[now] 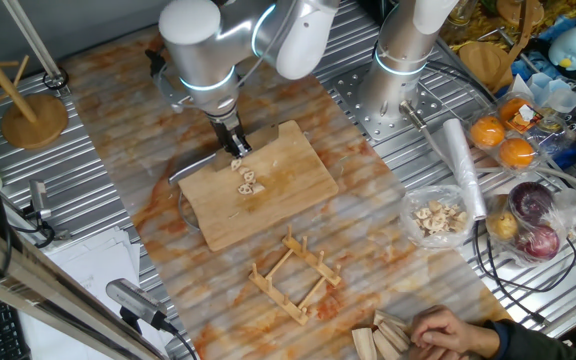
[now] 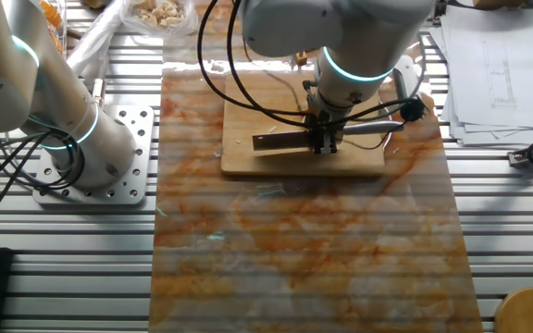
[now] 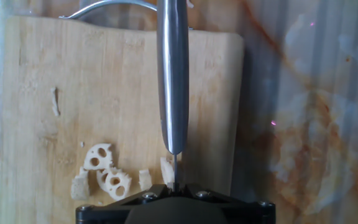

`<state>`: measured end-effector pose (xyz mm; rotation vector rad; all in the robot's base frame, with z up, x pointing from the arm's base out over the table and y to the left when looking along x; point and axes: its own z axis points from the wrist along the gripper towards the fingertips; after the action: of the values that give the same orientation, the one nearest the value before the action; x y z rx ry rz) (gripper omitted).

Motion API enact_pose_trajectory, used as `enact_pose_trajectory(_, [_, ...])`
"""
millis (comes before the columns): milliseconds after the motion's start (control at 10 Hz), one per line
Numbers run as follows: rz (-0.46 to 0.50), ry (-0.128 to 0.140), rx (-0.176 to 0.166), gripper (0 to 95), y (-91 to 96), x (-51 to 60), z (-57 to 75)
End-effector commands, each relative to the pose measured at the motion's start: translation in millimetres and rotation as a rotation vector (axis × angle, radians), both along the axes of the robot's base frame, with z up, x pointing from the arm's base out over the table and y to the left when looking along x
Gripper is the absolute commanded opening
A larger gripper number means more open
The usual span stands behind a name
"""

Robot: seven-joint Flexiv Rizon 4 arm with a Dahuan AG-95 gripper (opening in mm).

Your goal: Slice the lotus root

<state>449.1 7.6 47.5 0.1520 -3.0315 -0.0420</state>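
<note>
Claw point(image 2: 325, 139): we see it clamped on the knife point(image 3: 173, 81) blade near the handle | Lotus root point(image 3: 106, 174): holed slices and small bits near the cutting board point(image 3: 117, 93) middle, beside the blade | Step: we judge a square, vertical press onto the remaining stub cuts best.

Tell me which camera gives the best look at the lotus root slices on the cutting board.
The hand view: the lotus root slices lie close up, holes plainly visible, beside the knife. One fixed view shows them as small pale bits on the board. In the other fixed view the arm hides them.
</note>
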Motion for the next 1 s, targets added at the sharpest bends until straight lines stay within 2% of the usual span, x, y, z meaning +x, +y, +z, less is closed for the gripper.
enact_pose_trajectory(100, [0.0,-0.013,-0.002,0.0,-2.5,1.4,-7.8])
enact_pose_trajectory(300, [-0.011,-0.017,0.002,0.0,-3.7,4.1,-19.1])
enact_pose_trajectory(400, [-0.018,-0.027,-0.003,0.0,-2.6,6.6,-30.0])
enact_pose_trajectory(500, [-0.017,-0.025,-0.005,0.0,-1.8,7.3,-33.8])
enact_pose_trajectory(600, [-0.013,-0.024,-0.003,0.0,-1.8,6.7,-29.8])
enact_pose_trajectory(800, [-0.002,-0.01,-0.004,0.0,1.3,5.6,-10.7])
enact_pose_trajectory(1000, [0.017,-0.001,-0.008,0.0,-0.5,6.4,0.2])
